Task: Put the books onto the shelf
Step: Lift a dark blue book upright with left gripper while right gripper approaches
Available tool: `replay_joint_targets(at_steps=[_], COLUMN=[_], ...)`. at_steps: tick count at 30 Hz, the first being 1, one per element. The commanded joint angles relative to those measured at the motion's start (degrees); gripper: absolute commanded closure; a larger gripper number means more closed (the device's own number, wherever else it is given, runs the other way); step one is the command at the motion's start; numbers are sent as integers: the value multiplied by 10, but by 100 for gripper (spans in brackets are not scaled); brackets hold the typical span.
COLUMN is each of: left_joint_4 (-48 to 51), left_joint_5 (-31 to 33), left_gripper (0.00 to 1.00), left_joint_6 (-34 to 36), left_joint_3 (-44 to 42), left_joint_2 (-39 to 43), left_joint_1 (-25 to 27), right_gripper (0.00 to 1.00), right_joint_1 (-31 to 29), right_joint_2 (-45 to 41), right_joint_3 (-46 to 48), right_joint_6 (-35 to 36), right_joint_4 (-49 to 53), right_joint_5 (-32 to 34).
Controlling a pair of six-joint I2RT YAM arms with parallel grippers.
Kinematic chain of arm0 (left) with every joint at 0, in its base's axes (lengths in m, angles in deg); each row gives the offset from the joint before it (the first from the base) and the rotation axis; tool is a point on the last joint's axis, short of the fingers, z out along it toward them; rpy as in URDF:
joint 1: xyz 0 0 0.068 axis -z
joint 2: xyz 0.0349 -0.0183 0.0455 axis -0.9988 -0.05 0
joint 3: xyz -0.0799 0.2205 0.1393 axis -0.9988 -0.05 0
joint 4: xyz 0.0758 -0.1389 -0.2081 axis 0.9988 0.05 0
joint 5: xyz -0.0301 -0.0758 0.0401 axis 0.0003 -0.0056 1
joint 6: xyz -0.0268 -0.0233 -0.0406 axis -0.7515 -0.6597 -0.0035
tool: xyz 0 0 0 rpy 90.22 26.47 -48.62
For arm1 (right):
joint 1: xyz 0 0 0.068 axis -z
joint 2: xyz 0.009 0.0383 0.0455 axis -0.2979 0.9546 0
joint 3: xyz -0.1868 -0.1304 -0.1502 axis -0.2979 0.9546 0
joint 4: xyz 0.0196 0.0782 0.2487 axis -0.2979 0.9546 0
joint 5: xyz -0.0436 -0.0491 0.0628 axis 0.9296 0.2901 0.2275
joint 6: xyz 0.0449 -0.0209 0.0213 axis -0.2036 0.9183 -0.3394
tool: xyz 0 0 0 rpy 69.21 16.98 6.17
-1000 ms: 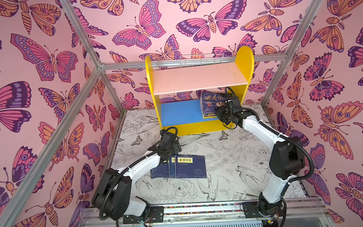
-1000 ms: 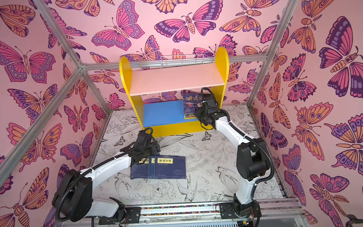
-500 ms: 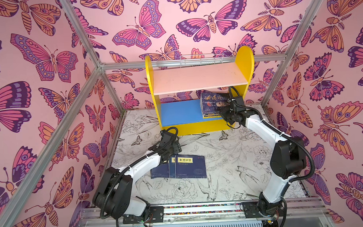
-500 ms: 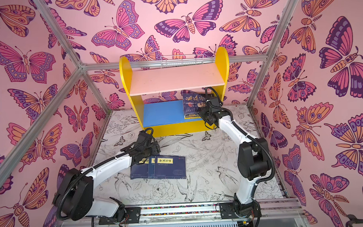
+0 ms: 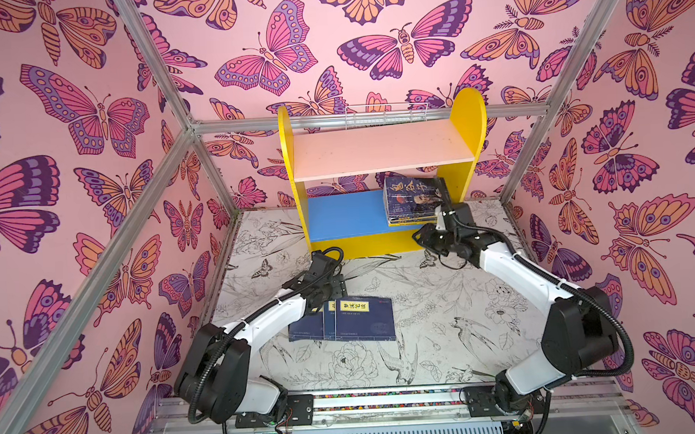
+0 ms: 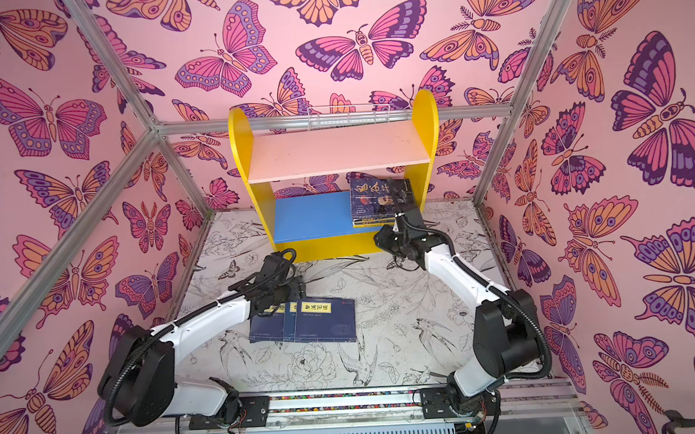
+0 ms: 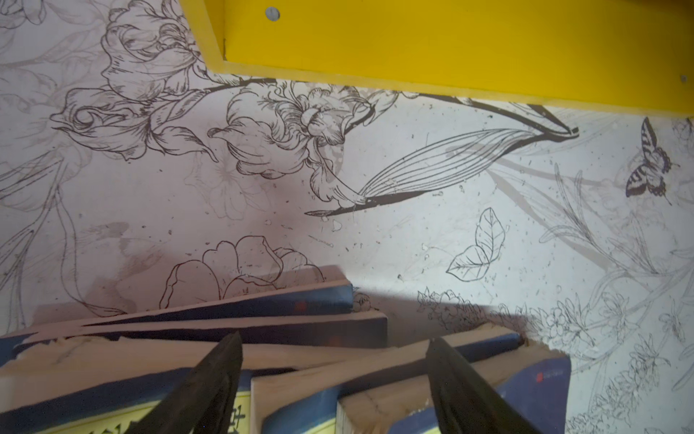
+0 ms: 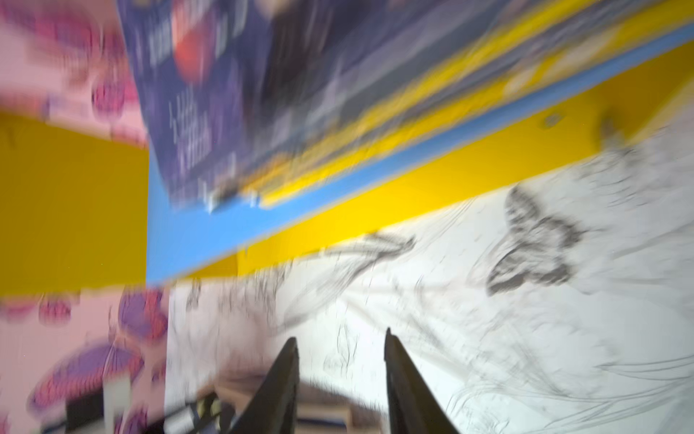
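**A:** What is furthest left?

**B:** The left hand (image 5: pixel 334 287). It reaches in from the lower left of the frame in both top views, low over the worktop (image 5: pixel 440 302). Its fingers (image 7: pixel 214 375) stand well apart.

**A:** Clamped on anything?

**B:** No. In the left wrist view the two fingers straddle the far edges of the navy books (image 5: pixel 361 321). I cannot tell whether the tips touch the covers.

**A:** How do those books lie?

**B:** Flat on the worktop, just below the middle of the frame. At least three are fanned and overlapping, with yellow title labels facing up, well apart from the shelf.

**A:** And further right?

**B:** The shelf (image 5: pixel 469 118) stands at the back, in the upper middle of the frame. A stack of books (image 5: pixel 413 201) lies at the right end of its blue lower board (image 5: pixel 342 216), just beside the right side panel. The top book is dark, with yellow characters and a portrait, and yellow edges show beneath it.

**A:** And the right hand?

**B:** The right hand (image 5: pixel 425 239) hangs right of centre, just in front of the shelf's yellow base strip (image 5: pixel 370 245) and below the stack. The right wrist view is blurred, but its two fingers (image 8: pixel 279 375) show a gap with only worktop behind it. They are apart and hold nothing.
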Motion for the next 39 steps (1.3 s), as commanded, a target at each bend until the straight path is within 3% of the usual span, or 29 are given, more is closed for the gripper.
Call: replay_joint_targets(at_steps=[1,5,12,22,27,35,39], left_joint_4=[46,80,144,178,201,192,169], left_joint_5=[-37,-80,-167,-117,-85,-128,-162], left_gripper=[20,20,20,25,24,22,18], left_joint_6=[49,88,107,82,61,63,78], left_joint_3=[-5,-1,-11,-10,8,22,25], left_joint_2=[25,38,15,-54,-95,-102,-74], left_joint_1=[4,12,36,42,24,-7,-23], right_gripper=[55,53,50,53,62,98,100], right_joint_1=[-57,-105,-114,-113,-109,-98,-97], right_joint_2=[19,73,155,196,183,122,103], right_joint_3=[21,17,40,49,6,7,12], right_joint_6=[143,232,261,240,238,153,145], right_joint_4=[59,172,215,116,102,-32,-63], right_joint_5=[-124,-165,-200,-286,-320,-394,-392])
